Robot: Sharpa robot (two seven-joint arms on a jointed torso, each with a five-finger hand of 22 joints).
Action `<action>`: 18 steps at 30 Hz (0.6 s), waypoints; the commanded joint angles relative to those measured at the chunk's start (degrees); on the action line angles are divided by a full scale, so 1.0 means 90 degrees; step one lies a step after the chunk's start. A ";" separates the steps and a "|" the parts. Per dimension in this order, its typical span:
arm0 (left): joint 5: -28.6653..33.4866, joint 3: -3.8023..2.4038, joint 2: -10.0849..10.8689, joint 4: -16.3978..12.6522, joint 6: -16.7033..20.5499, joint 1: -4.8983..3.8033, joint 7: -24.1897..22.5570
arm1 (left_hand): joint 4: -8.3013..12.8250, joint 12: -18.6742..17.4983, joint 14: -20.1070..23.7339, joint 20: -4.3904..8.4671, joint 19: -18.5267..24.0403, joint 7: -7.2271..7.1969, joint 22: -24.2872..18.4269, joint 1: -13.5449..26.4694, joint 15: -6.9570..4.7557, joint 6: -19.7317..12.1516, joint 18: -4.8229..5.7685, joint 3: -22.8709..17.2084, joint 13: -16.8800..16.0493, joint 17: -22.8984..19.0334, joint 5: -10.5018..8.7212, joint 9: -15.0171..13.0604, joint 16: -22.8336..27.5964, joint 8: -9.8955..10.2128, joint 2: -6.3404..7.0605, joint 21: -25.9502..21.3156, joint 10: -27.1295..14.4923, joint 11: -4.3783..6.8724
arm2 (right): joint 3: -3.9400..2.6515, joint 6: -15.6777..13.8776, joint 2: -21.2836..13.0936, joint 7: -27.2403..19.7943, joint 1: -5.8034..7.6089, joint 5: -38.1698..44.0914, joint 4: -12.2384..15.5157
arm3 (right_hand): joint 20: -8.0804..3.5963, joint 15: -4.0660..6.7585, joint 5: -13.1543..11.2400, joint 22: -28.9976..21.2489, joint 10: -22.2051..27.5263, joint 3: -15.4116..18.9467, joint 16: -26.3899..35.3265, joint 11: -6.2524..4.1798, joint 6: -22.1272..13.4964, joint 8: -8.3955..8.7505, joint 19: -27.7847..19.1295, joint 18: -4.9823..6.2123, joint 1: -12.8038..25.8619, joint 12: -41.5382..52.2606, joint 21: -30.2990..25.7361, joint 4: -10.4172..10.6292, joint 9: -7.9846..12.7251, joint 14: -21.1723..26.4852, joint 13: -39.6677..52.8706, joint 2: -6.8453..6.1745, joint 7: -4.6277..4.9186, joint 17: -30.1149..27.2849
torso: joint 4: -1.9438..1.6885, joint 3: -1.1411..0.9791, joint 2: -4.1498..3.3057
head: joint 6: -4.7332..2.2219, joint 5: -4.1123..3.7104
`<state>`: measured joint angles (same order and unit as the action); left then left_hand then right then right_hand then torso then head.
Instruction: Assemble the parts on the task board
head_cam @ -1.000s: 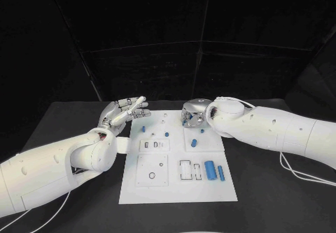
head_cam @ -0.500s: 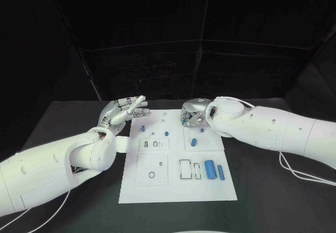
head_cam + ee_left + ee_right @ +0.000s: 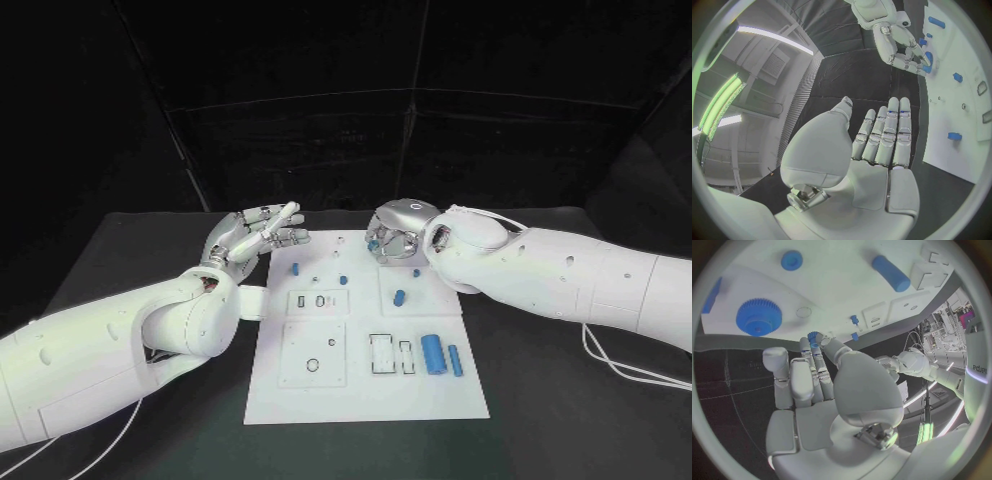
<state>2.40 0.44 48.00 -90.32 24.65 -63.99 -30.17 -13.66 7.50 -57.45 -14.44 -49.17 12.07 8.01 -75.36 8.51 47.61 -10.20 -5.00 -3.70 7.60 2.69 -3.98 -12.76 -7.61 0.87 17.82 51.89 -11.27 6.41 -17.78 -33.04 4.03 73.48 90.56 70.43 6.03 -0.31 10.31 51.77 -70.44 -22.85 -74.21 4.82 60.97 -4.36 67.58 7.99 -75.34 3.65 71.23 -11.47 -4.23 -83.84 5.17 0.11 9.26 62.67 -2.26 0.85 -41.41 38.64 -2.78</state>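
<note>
up close, the right hand point(image 3: 826, 385) pinches a small blue toothed gear point(image 3: 814, 335); left hand point(image 3: 879, 140) flat, holding nothing.

We see the task board point(image 3: 368, 390) in the middle of the table point(image 3: 130, 250), with the parts spread over it. Near its front right, 2 cylinders point(image 3: 431, 352) lie side by side, the thinner one point(image 3: 454, 358) to the right. A small peg point(image 3: 400, 295) lies further back. The left hand point(image 3: 257, 232) hovers at the board's far left corner; the right hand point(image 3: 395, 232) is over its far edge, a small gear point(image 3: 813, 335) at its fingertips.
</note>
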 commanded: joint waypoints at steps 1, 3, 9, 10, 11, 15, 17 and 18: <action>-0.0046 -0.0006 0.0005 -0.0029 0.0030 -0.0013 0.0007 | 0.0021 -0.0046 -0.0010 -0.0028 -0.0036 0.0283 -0.0010 0.0000 0.0024 -0.0006 -0.0005 0.0017 0.0010 0.0004 -0.0001 0.0012 0.0026 0.0030 -0.0051 -0.0037 0.0006 -0.0042 | -0.0006 -0.0616 0.0093 0.0034 0.0016 0.0036 -0.0054 | 0.0020 0.0018 -0.0002 0.0015 0.0009 -0.0079 -0.0026 0.0021 0.0019 0.0025 0.0039 -0.0049 -0.0068 0.0005 0.0038 -0.0001 0.0009 -0.0186 0.0004 -0.0027 0.0020 0.0003 | -0.0016 -0.0002 -0.0013 | 0.0022 0.0036; -0.0046 -0.0006 0.0007 -0.0040 0.0029 -0.0014 0.0013 | 0.0023 -0.0049 -0.0009 -0.0028 -0.0036 0.0284 -0.0011 -0.0001 0.0025 -0.0011 -0.0004 0.0019 0.0010 0.0004 -0.0001 0.0014 0.0028 0.0034 -0.0051 -0.0039 0.0004 -0.0043 | -0.0007 -0.0643 0.0159 0.0023 0.0017 0.0033 -0.0101 | 0.0020 0.0018 -0.0002 0.0015 0.0009 -0.0079 -0.0026 0.0021 0.0019 0.0025 0.0039 -0.0049 -0.0068 0.0005 0.0038 -0.0001 0.0009 -0.0186 0.0004 -0.0027 0.0020 0.0003 | -0.0026 0.0000 -0.0021 | 0.0030 0.0058; -0.0046 -0.0006 -0.0002 -0.0061 0.0036 -0.0014 0.0010 | 0.0026 -0.0054 -0.0007 -0.0029 -0.0035 0.0286 -0.0013 -0.0002 0.0026 -0.0015 -0.0004 0.0022 0.0011 0.0004 -0.0001 0.0015 0.0031 0.0039 -0.0051 -0.0042 0.0001 -0.0045 | -0.0010 -0.0652 0.0467 -0.0058 0.0018 -0.0015 -0.0391 | 0.0036 0.0003 0.0004 0.0046 0.0023 -0.0103 -0.0046 0.0032 0.0008 0.0047 0.0028 -0.0054 0.0082 0.0002 0.0073 0.0094 0.0016 -0.0185 -0.0011 -0.0141 0.0031 0.0011 | -0.0036 0.0002 -0.0036 | 0.0008 0.0080; -0.0046 -0.0006 -0.0006 -0.0061 0.0037 -0.0014 0.0007 | 0.0030 -0.0060 -0.0005 -0.0030 -0.0034 0.0288 -0.0015 -0.0003 0.0028 -0.0019 -0.0003 0.0025 0.0011 0.0003 -0.0001 0.0016 0.0036 0.0044 -0.0050 -0.0045 -0.0002 -0.0047 | -0.0011 -0.0649 0.0516 -0.0073 0.0018 -0.0019 -0.0443 | 0.0038 0.0003 -0.0004 0.0048 0.0026 -0.0108 -0.0052 0.0031 0.0005 0.0050 0.0025 -0.0053 0.0098 0.0002 0.0076 0.0110 0.0017 -0.0185 -0.0014 -0.0154 0.0031 0.0017 | -0.0031 -0.0002 -0.0036 | 0.0009 0.0086; -0.0046 -0.0006 -0.0011 -0.0060 0.0039 -0.0014 0.0004 | 0.0030 -0.0060 -0.0005 -0.0030 -0.0034 0.0288 -0.0015 -0.0003 0.0028 -0.0019 -0.0003 0.0025 0.0011 0.0003 -0.0001 0.0016 0.0036 0.0044 -0.0050 -0.0045 -0.0002 -0.0047 | -0.0012 -0.0643 0.0578 -0.0092 0.0018 -0.0022 -0.0511 | 0.0040 0.0002 -0.0020 0.0054 0.0029 -0.0113 -0.0055 0.0031 0.0002 0.0052 0.0025 -0.0054 0.0115 0.0002 0.0082 0.0126 0.0018 -0.0185 -0.0017 -0.0168 0.0030 0.0017 | -0.0031 -0.0004 -0.0038 | 0.0007 0.0088; -0.0046 -0.0006 -0.0031 -0.0052 0.0041 -0.0014 -0.0001 | 0.0030 -0.0060 -0.0005 -0.0030 -0.0034 0.0288 -0.0015 -0.0003 0.0028 -0.0019 -0.0003 0.0025 0.0011 0.0003 -0.0001 0.0016 0.0036 0.0044 -0.0050 -0.0045 -0.0002 -0.0047 | -0.0014 -0.0545 0.0832 -0.0183 0.0017 -0.0038 -0.0809 | 0.0045 0.0000 -0.0091 0.0066 0.0038 -0.0126 -0.0067 0.0032 -0.0007 0.0059 0.0018 -0.0055 0.0175 0.0002 0.0096 0.0187 0.0020 -0.0183 -0.0026 -0.0226 0.0030 0.0021 | -0.0029 -0.0005 -0.0045 | 0.0013 0.0095; -0.0046 -0.0006 -0.0038 -0.0047 0.0041 -0.0014 -0.0002 | 0.0031 -0.0061 -0.0005 -0.0031 -0.0034 0.0288 -0.0015 -0.0004 0.0028 -0.0015 -0.0003 0.0026 0.0010 0.0003 -0.0001 0.0016 0.0036 0.0045 -0.0050 -0.0045 -0.0002 -0.0047 | -0.0015 -0.0486 0.0912 -0.0216 0.0017 -0.0050 -0.0906 | 0.0049 -0.0005 -0.0085 0.0071 0.0049 -0.0109 -0.0074 0.0039 -0.0021 0.0065 0.0016 -0.0056 0.0226 0.0000 0.0102 0.0226 0.0023 -0.0183 -0.0032 -0.0269 0.0034 0.0025 | -0.0037 -0.0001 -0.0057 | -0.0004 0.0083; -0.0046 -0.0006 -0.0041 -0.0044 0.0042 -0.0014 -0.0002 | 0.0032 -0.0062 -0.0005 -0.0031 -0.0034 0.0288 -0.0016 -0.0005 0.0028 -0.0012 -0.0003 0.0026 0.0010 0.0003 -0.0001 0.0016 0.0037 0.0045 -0.0050 -0.0046 -0.0002 -0.0048 | -0.0015 -0.0452 0.0957 -0.0234 0.0017 -0.0055 -0.0958 | 0.0051 -0.0007 -0.0075 0.0070 0.0056 -0.0105 -0.0076 0.0039 -0.0028 0.0066 0.0013 -0.0055 0.0245 -0.0001 0.0103 0.0246 0.0024 -0.0182 -0.0035 -0.0288 0.0035 0.0024 | -0.0038 0.0000 -0.0060 | -0.0009 0.0084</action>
<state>2.39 0.44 47.70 -90.66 25.00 -64.00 -29.89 -13.50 7.26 -57.45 -14.44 -49.17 12.07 7.95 -75.36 8.51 47.61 -10.20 -4.84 -3.71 7.60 2.69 -3.91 -12.77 -7.38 0.87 17.59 51.90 -11.27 6.33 -21.98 -24.66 3.23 73.49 90.30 62.19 6.17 -0.30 9.87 52.36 -70.11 -23.90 -74.67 5.13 60.99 -3.98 67.72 8.00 -73.33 3.69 71.87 -9.54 -4.08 -83.84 4.89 -2.34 9.27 62.88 -2.53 0.82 -41.81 38.66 -1.92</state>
